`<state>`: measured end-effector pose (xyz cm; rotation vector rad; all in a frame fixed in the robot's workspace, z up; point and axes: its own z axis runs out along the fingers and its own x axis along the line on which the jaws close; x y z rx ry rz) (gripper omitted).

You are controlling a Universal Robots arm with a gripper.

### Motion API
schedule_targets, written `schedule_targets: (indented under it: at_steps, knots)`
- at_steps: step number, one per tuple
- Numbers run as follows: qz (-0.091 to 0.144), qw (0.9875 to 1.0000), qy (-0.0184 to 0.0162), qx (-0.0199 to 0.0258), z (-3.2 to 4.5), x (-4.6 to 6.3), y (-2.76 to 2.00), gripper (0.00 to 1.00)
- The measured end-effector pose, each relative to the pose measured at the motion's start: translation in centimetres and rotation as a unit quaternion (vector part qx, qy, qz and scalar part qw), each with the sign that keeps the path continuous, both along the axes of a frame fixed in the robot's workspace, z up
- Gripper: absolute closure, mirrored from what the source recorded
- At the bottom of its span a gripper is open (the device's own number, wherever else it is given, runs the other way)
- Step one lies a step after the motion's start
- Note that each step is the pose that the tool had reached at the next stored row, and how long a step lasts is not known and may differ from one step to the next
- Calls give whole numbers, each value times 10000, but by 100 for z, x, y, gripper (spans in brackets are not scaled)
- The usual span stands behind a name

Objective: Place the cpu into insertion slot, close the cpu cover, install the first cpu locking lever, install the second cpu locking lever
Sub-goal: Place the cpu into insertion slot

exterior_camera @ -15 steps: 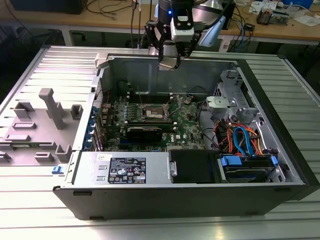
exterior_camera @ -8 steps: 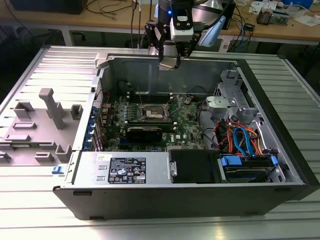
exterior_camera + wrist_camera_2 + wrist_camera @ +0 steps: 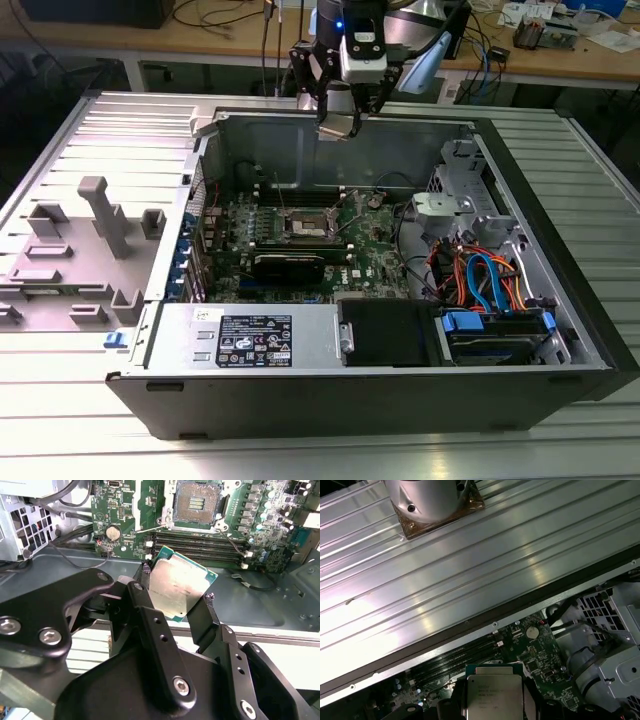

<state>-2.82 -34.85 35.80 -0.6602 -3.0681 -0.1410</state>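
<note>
My gripper (image 3: 340, 122) hangs over the far wall of the open computer case, shut on the cpu (image 3: 181, 586). The cpu is a small square chip with a dull silver top and green edge, pinched by its sides between the black fingers (image 3: 145, 610); it also appears in the first wrist view (image 3: 495, 694). The insertion slot (image 3: 308, 226) sits on the green board below and ahead of the gripper. In the second wrist view the slot (image 3: 197, 502) lies open with its dark centre bare. Thin wire levers (image 3: 150, 529) stick out near its corners. I cannot make out the cpu cover.
Long black memory slots (image 3: 200, 547) and a coin battery (image 3: 112, 531) lie between the gripper and the slot. A drive cage (image 3: 455, 215) and orange and blue cables (image 3: 480, 280) fill the exterior view's right. A power supply (image 3: 250, 340) sits in front. Grey fixtures (image 3: 100, 230) stand outside.
</note>
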Motion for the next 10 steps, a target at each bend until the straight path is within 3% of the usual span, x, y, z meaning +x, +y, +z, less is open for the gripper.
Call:
schedule_targets:
  at_steps: [4,10]
  knots:
    - [-179,9998,0,0,-2,0,0,46]
    - [-588,9983,0,0,-10,0,0,46]
